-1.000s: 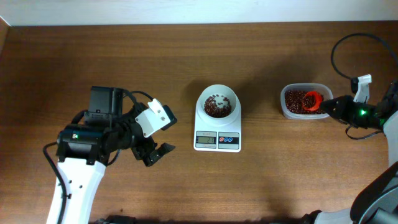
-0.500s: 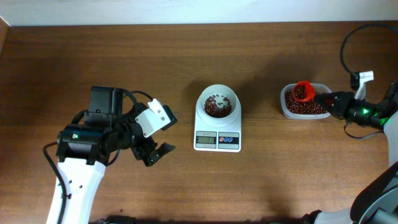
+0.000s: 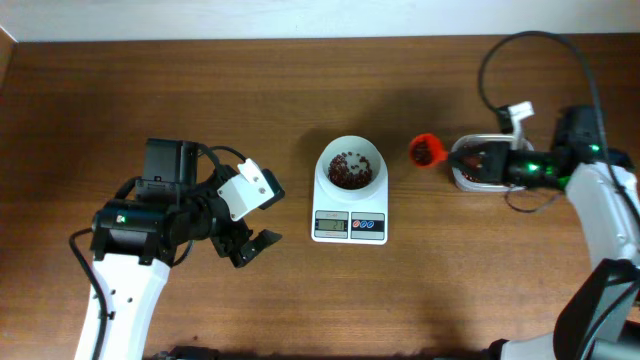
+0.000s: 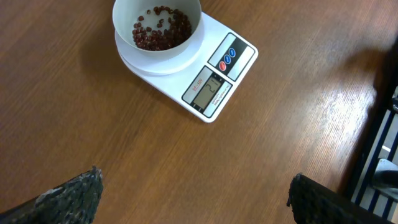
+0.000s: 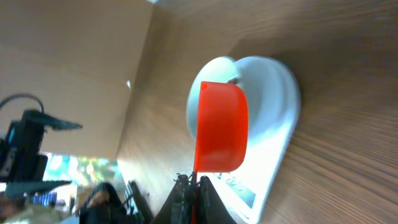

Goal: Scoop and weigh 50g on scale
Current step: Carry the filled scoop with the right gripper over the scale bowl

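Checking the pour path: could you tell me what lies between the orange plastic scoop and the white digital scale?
Only bare brown wooden table separates scoop and scale, per the overhead view.

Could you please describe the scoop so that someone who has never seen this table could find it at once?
Find the white digital scale in the middle of the brown table. Just to its right, between it and the clear tub, the right claw holds a small scoop by its handle. It is the only bright orange thing there.
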Available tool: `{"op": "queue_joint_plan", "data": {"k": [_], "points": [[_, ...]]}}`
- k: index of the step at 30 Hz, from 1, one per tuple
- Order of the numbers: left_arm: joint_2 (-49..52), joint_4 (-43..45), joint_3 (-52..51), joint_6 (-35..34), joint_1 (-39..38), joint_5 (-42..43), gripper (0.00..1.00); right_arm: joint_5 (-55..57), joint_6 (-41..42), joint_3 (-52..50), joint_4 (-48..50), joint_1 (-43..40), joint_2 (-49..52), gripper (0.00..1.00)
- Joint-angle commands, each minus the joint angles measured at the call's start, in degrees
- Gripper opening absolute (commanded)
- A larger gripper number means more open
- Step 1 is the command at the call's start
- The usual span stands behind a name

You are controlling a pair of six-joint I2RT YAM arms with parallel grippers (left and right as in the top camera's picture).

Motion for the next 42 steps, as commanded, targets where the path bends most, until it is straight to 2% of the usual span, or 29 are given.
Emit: {"op": "queue_joint_plan", "data": {"k": [1,7,12,20,22,25,27,29,32,35,38,42], "points": [[0.15,0.11,1.09,-0.31,0.31,0.17,0.99,-1.77,2.78,-0.20,2.67,5.70,-1.29,0.04],[0.15,0.11,1.09,-0.31,0.31,0.20,0.99,2.95,9.22,-0.20,11.39,14.08,-1.27,0.04],[0.15,0.11,1.09,-0.31,0.31,0.20,0.99,12.22,9.14,-0.20,14.12,18.49,-1.29,0.04],[0.15,0.11,1.09,-0.31,0.31,0.20,0.99,17.27,8.92,-0.20,17.18,21.53,-1.29,0.04],[0.15,0.11,1.09,-0.31,0.31,0.20,0.99,17.22,5.60,-0.20,17.03,22.47,-1.29,0.04],[0.15,0.11,1.09,-0.31,0.31,0.20,0.99,25.46,5.03,-0.20,17.03,22.86,-1.29,0.04],[0.15,0.11,1.09,-0.31,0.31,0.17,0.99,23.85,5.40,-0.20,17.03,22.88,-1.29,0.04],[0.15,0.11,1.09,-0.31,0.31,0.17,0.99,19.61,2.12,-0.20,17.00,22.88,-1.29,0.04],[0.15,0.11,1.09,-0.31,0.31,0.17,0.99,25.68,4.35,-0.20,16.96,22.86,-1.29,0.04],[0.15,0.11,1.09,-0.31,0.31,0.17,0.99,18.21,-0.55,-0.20,17.29,22.86,-1.29,0.04],[0.15,0.11,1.09,-0.31,0.31,0.20,0.99,23.56,2.73,-0.20,17.64,22.86,-1.29,0.04],[0.15,0.11,1.09,-0.31,0.31,0.17,0.99,20.46,1.77,-0.17,18.08,22.84,-1.29,0.04]]}}
